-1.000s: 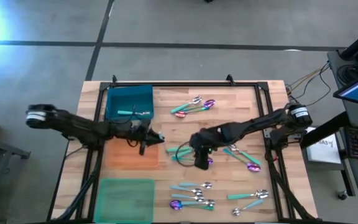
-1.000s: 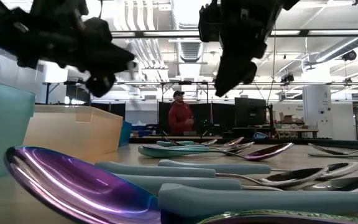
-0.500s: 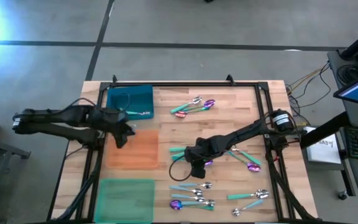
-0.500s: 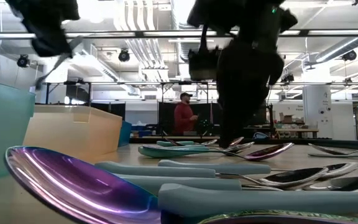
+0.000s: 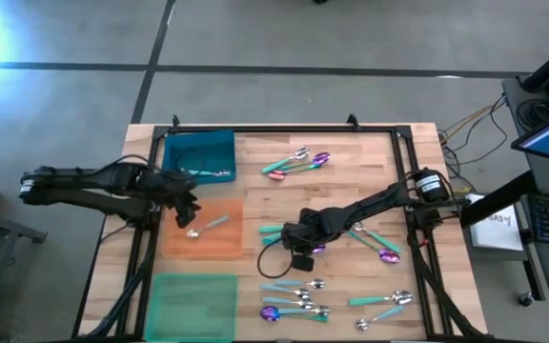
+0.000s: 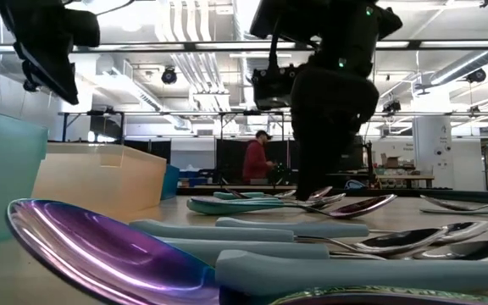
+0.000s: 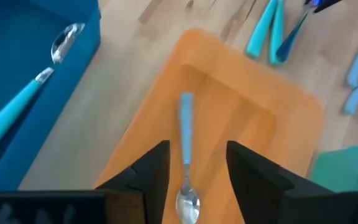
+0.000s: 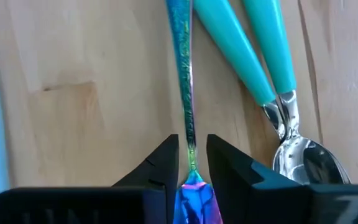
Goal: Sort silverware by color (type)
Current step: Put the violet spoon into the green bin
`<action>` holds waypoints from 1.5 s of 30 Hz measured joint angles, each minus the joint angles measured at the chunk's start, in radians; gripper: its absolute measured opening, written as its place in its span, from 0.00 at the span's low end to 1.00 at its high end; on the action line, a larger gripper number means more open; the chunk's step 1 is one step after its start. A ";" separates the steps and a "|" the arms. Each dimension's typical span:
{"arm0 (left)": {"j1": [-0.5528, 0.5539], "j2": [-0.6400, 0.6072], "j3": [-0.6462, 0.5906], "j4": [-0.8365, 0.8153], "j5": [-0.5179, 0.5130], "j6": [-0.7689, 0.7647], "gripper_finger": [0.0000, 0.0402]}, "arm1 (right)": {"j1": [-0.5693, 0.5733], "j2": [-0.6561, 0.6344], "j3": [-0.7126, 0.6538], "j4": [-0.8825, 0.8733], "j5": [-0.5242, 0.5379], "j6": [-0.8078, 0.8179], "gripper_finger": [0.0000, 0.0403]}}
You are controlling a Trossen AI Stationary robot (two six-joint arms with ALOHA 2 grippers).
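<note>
A second ago the left gripper [image 5: 187, 211] hung over the middle of the worktop [image 5: 370, 181] beside the orange tray [image 5: 219, 243]. It has since swung back over the tray's far-left part, and its fingers [image 7: 151, 171] now stand apart with nothing between them. A pale-handled spoon [image 5: 208, 227] that was not in the tray before now lies loose on the tray floor, seen between the fingers in the left wrist view [image 7: 186, 155].

The right gripper [image 5: 300, 250] has dropped from above the centre pile to worktop level. Its fingers [image 8: 166, 163] have narrowed to either side of the thin handle of an iridescent spoon [image 8: 187, 118]; whether they already pinch it I cannot tell. Two teal-handled spoons [image 8: 260, 56] lie just beside it.

In the blue tray [image 5: 174, 152] lies one teal-handled spoon [image 5: 208, 173]. More silverware lies in loose groups on the wood: one at the far middle [image 5: 298, 162], one near the right gripper [image 5: 375, 243], and others along the near edge [image 5: 298, 300]. A green tray [image 5: 193, 305] sits at the near left.

The worktop is pale wooden planks in a black frame. The low view looks across purple and silver spoon heads [image 6: 100, 246] into a bright workshop with ceiling ducts; a person [image 6: 257, 161] in a red top stands far behind.
</note>
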 joint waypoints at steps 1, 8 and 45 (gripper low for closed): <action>0.000 0.001 -0.007 0.005 0.000 -0.001 0.36 | 0.000 0.000 0.006 -0.008 0.000 -0.008 0.18; 0.000 0.003 -0.029 0.118 0.004 0.034 0.36 | -0.001 0.009 0.005 -0.010 0.046 -0.037 0.19; -0.013 0.005 -0.031 0.275 0.007 0.083 0.36 | 0.005 0.120 0.006 -0.001 0.016 -0.002 0.18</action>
